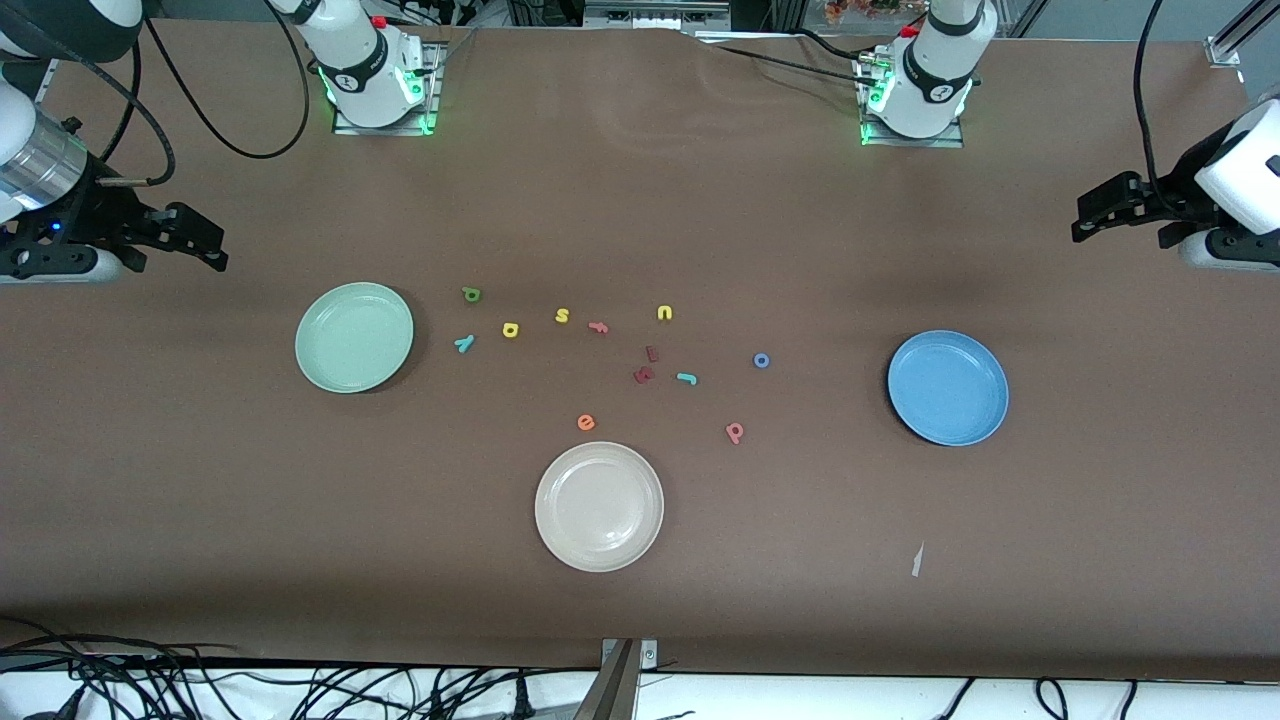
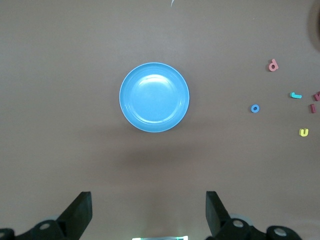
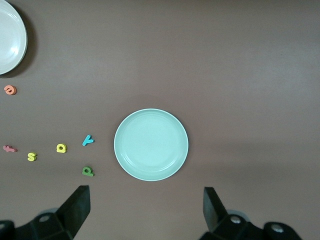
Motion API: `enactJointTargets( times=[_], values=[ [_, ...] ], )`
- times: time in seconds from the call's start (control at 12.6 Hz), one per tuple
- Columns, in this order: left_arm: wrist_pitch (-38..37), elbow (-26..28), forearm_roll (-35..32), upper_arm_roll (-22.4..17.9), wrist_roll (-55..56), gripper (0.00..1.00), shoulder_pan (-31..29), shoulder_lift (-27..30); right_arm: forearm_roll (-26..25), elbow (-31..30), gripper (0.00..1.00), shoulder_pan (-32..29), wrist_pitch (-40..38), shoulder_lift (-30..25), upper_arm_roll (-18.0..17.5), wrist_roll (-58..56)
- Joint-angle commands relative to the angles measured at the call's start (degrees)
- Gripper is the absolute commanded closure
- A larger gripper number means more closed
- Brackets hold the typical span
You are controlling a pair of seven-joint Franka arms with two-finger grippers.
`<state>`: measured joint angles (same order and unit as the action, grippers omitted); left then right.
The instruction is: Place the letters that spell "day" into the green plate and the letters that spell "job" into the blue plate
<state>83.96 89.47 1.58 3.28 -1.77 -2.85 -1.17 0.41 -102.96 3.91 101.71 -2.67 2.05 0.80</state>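
We found both arms waiting high at the ends of the table, the left gripper (image 2: 149,215) spread wide and holding nothing above the bare cloth by the blue plate (image 1: 948,387), the right gripper (image 3: 146,212) equally spread and empty by the green plate (image 1: 354,337). Neither plate held a letter. The olive "d" (image 1: 471,294), yellow "a" (image 1: 511,329) and teal "y" (image 1: 464,343) lay close together just beside the green plate, while the teal "j" (image 1: 686,378), blue "o" (image 1: 761,360) and pink "p" (image 1: 735,432) were scattered mid-table, well apart from the blue plate. We judged the chief risk to be a wrong pick: the yellow "s" (image 1: 562,315) sat near the "a" in the same colour, and the dark red letters (image 1: 646,366) lay just beside the "j", so a slightly off descent could catch a neighbour. The letters looked thin and flat, so the fingers might slide over one or nudge it away. We also worried that both arms reaching mid-table together could crowd each other.
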Motion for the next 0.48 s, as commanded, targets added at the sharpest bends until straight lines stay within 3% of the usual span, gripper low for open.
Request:
enactJointTargets(
  times=[0.0,0.4],
  values=[
    [-2.39,-3.52,-1.41,-0.29,-1.57,0.0,0.04,-2.25,-0.05,1.27,0.0,0.31,-0.82,0.38,-0.2,-0.36],
    [-2.57,-3.25,-1.32,-0.29,-1.75,0.0,-0.4,-2.25,-0.06,1.27,0.0,0.4,-1.08,0.47,-0.12,-0.45]
  ],
)
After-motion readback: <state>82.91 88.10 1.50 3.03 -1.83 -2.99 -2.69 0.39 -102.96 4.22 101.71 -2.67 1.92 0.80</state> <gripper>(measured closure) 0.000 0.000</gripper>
